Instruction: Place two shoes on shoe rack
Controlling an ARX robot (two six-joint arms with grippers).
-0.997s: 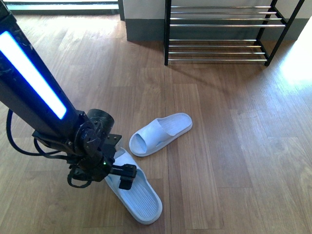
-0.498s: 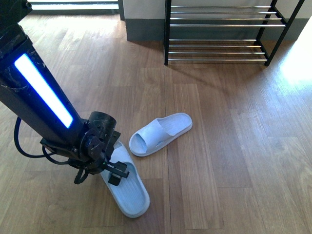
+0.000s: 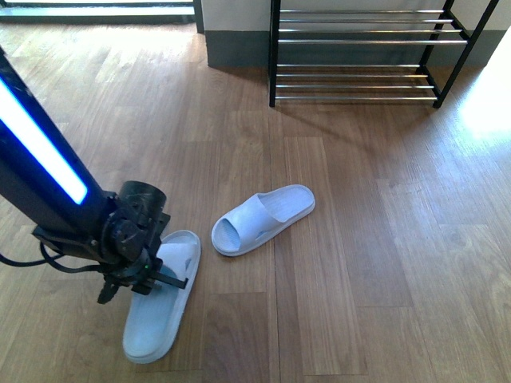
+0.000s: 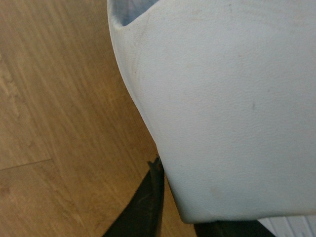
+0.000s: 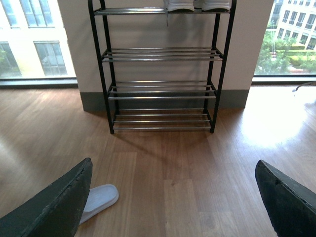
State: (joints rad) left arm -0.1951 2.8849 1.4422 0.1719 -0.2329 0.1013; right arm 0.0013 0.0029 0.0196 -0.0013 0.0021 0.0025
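Observation:
My left gripper (image 3: 156, 271) is shut on the strap of a pale blue slide sandal (image 3: 156, 315) low over the wooden floor at the near left; I cannot tell whether the sandal touches the floor. In the left wrist view that sandal's strap (image 4: 222, 98) fills the picture, with a dark finger (image 4: 148, 207) against its edge. The other pale blue sandal (image 3: 263, 217) lies on the floor mid-frame, and its end (image 5: 101, 198) shows in the right wrist view. The shoe rack (image 3: 359, 56) stands at the far wall. My right gripper (image 5: 173, 207) is open, empty and faces the shoe rack (image 5: 163, 89).
White-soled shoes (image 5: 197, 5) stand on the rack's top shelf; only their soles show. The lower chrome shelves (image 5: 163, 118) carry nothing. A grey-skirted wall (image 3: 235, 40) sits behind the rack. Bare floor (image 3: 359, 199) lies between the sandals and the rack.
My left arm has swung to the left and turned the held sandal, so its free end now points to the near left instead of the near right. The other sandal has not moved.

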